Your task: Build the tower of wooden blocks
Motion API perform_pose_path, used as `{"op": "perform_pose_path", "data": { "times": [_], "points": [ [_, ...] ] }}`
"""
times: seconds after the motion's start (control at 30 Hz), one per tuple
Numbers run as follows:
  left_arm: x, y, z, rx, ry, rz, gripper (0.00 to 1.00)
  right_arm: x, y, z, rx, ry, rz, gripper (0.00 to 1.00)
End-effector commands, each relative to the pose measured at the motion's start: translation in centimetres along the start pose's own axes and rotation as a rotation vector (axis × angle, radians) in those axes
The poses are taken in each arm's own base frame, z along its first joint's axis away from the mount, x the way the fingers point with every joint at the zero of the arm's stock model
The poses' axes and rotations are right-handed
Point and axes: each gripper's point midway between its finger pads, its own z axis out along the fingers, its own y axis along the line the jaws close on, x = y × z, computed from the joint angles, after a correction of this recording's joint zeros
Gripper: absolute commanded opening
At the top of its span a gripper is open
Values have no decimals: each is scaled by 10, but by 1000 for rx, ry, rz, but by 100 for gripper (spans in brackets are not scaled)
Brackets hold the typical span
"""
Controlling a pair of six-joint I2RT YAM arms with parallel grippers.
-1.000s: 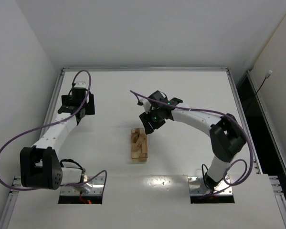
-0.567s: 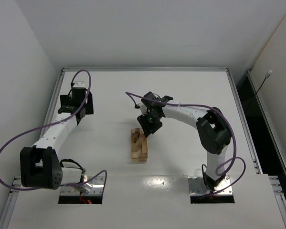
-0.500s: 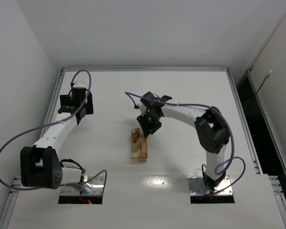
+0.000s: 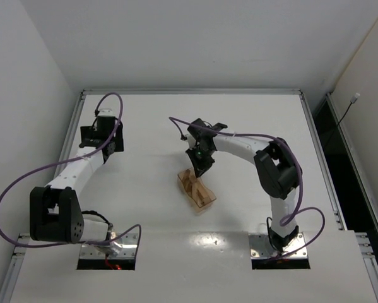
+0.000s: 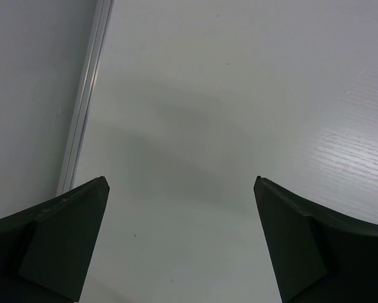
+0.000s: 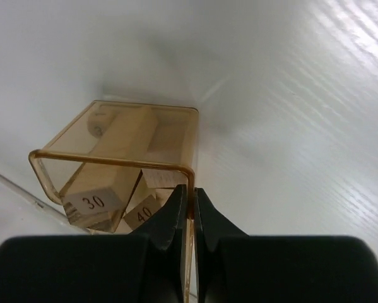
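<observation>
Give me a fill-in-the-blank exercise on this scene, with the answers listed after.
1. The right pincer is ____ on the box wall.
2. The left pincer is ____ over the table.
3. The blocks lie ____ the box.
4. One of the blocks reads 30, another reads ____.
Missing words: shut; open; inside; 40.

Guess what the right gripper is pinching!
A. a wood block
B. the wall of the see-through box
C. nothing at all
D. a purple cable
B: in the right wrist view, the right gripper is shut on the thin amber wall of the box, while the blocks lie loose inside it.
</observation>
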Motion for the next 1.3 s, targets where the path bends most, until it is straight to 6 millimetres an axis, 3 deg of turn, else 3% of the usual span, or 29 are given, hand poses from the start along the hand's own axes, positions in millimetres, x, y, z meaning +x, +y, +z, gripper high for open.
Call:
{"op": "perform_pose_path", "data": {
  "times": [0.0, 0.17, 0.23, 0.37, 0.43, 0.47, 0.5, 0.53, 0.6, 0.7, 0.73, 0.8, 0.83, 0.9, 0.93, 1.0, 1.07, 1.13, 1.27],
  "points": [
    [-10, 4, 3, -22, -29, -34, 100, -21, -13, -11, 60, -63, 36, 0],
    [-10, 4, 3, -22, -29, -25, 100, -51, -40, -28, 169, -172, 56, 0],
    [-10, 8, 3, -42, -30, -25, 100, -76, -53, -40, 235, -269, 59, 0],
    [-8, 14, 4, -76, -32, -17, 100, -121, -70, -84, 404, -453, -36, 0],
    [-7, 18, 5, -105, -26, -13, 100, -144, -74, -110, 500, -564, -90, 0],
    [0, 17, 7, -106, -1, -7, 100, -146, -74, -110, 538, -567, -160, 0],
    [-8, 18, 5, -106, -11, -14, 100, -150, -71, -115, 566, -587, -193, 0],
    [-1, 17, 6, -108, 18, -7, 100, -156, -80, -120, 629, -622, -201, 0],
    [-4, 18, 6, -101, 18, -15, 100, -162, -69, -126, 698, -649, -317, 0],
    [-6, 26, 4, -129, 11, -39, 100, -165, -56, -143, 841, -739, -420, 0],
    [-9, 34, 6, -145, 9, -68, 100, -155, -56, -134, 862, -725, -453, 0],
    [-13, 43, 7, -163, 5, -98, 100, -157, -39, -146, 895, -813, -495, 0],
    [-10, 46, 8, -165, 18, -102, 100, -145, -40, -130, 905, -784, -524, 0],
    [-9, 59, 10, -194, 29, -137, 100, -141, -34, -134, 946, -839, -535, 0],
    [-18, 61, 9, -184, 14, -154, 100, -130, -29, -122, 967, -815, -596, 0],
    [-9, 69, 16, -200, 56, -167, 100, -128, -22, -129, 1015, -867, -615, 0],
    [-15, 74, 17, -201, 54, -183, 100, -117, -18, -112, 1046, -852, -664, 0],
    [-17, 78, 19, -212, 56, -192, 100, -116, -10, -116, 1111, -900, -669, 0],
    [-17, 85, 22, -220, 63, -206, 100, -109, -3, -105, 1219, -917, -716, 0]
  ]
}}
